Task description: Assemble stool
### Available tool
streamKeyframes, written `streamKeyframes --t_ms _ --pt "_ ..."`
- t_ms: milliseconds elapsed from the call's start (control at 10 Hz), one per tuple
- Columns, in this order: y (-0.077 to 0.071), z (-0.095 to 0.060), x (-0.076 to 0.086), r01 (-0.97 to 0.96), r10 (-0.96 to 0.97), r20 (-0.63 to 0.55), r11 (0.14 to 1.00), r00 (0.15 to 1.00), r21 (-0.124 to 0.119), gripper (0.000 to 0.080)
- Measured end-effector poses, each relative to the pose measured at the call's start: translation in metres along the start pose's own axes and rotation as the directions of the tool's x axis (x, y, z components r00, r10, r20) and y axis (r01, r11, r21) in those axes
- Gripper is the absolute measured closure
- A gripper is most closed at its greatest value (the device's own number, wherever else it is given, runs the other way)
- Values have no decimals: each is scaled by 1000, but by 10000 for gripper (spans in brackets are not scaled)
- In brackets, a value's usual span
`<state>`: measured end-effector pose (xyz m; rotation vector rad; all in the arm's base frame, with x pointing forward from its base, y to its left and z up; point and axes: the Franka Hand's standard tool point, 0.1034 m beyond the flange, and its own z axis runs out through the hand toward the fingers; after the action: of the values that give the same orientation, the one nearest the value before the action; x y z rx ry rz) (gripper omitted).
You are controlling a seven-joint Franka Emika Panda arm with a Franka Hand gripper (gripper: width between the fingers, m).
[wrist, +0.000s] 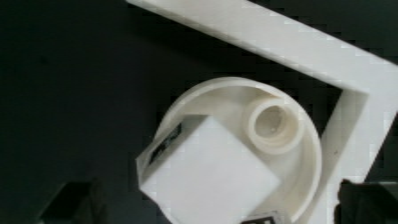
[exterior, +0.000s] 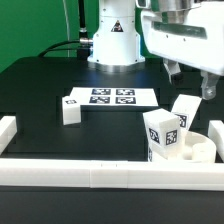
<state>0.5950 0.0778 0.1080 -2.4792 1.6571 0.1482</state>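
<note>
Near the exterior view's right front corner, the thick round white plastic seat disc (exterior: 198,152) lies flat on the black table (exterior: 40,90), close to the long white edging bars (exterior: 100,175). One short blocky white tagged leg (exterior: 163,135) stands on it, perhaps set into a socket; the wrist view is too blurred to be sure. A second leg (exterior: 183,110) sits tilted just behind the seat disc. A third leg (exterior: 70,109) rests well apart, beside the marker board (exterior: 110,97). Above the seat disc, the gripper (exterior: 190,82) hangs with its fingers spread wide, holding nothing.
</note>
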Motion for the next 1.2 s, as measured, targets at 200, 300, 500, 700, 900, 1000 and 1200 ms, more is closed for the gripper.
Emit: streamKeyframes --t_ms 200,300,500,700,900,1000,1200 --pt "-1 -1 1 202 -202 -8 979 979 -6 150" --pt "-1 -1 1 285 -286 -7 958 958 -7 150" --pt "-1 -1 2 456 -456 -10 890 890 -15 150" --pt "0 0 -1 690 -693 -21 720 721 -75 150" --pt "-3 -2 -3 839 -844 -10 534 536 -105 150" --pt "-4 -2 -5 876 -881 -4 470 472 -108 150" --pt "-3 -2 -2 926 -931 9 363 366 -109 150"
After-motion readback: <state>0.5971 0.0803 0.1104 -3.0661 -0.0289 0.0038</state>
